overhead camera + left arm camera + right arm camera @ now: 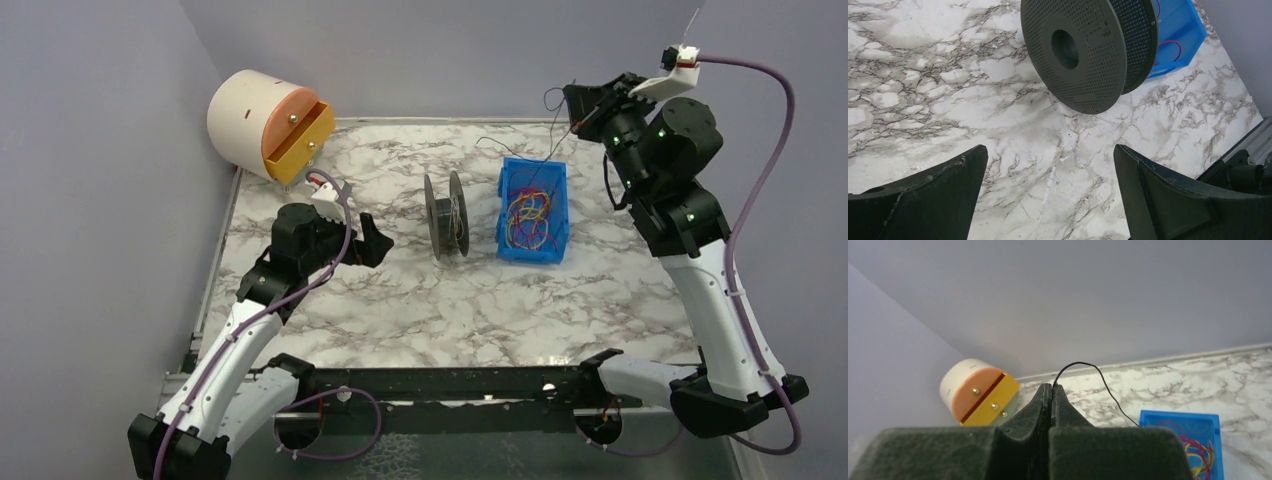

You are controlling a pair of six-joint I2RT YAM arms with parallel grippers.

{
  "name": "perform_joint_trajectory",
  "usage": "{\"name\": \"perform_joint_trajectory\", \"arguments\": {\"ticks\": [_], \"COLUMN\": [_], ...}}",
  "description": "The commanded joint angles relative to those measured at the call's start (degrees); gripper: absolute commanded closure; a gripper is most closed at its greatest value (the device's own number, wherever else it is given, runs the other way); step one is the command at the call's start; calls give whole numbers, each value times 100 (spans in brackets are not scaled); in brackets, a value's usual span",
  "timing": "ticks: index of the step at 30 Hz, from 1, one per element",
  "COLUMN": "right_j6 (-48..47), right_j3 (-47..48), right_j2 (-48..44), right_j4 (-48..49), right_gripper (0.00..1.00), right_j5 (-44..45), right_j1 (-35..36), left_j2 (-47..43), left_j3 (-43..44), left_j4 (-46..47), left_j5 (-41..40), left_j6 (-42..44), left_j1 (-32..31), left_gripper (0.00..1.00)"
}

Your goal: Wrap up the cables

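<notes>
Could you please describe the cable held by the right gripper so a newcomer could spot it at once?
On the marble table, find the blue bin beside the black spool. A thin black cable rises from it to the shut right gripper. Unlike the red, yellow and orange wires inside the bin, it is black and lifted.

Coloured cables (528, 215) tangled in blue bin (530, 252); black strand (1078, 363) pinched in right pincer (1052, 388)
</notes>
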Motion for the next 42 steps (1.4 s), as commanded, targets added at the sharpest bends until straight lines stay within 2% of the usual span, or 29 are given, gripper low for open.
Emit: {"name": "perform_joint_trajectory", "arguments": {"ticks": [1,10,15,26,34,42], "right_j6": [-145,-445,-477,-469,-258,-286], "right_j3": [822,2533,3142,3622,3669,4887], "right_j2": [201,648,797,977,1192,2009], "right_j4": [-166,-223,163,1716,3403,4279], "right_gripper": [99,99,99,99,99,99], "right_j5": [-350,-499,-683,-681,-645,-373], "right_j1": [-21,-20,-21,-22,-23,-25], "left_j2": [-45,-42,-57,-128,-161,-192], "left_j3": [-31,-25,-31,-36,-46,-40], "left_j4": [16,16,13,11,16,16], "left_j5": [146,166,173,181,196,215], "left_j6": [36,36,36,32,27,27], "left_j1": [-23,-17,-17,-25,-45,-52], "left_gripper": [1,1,1,1,1,1]}}
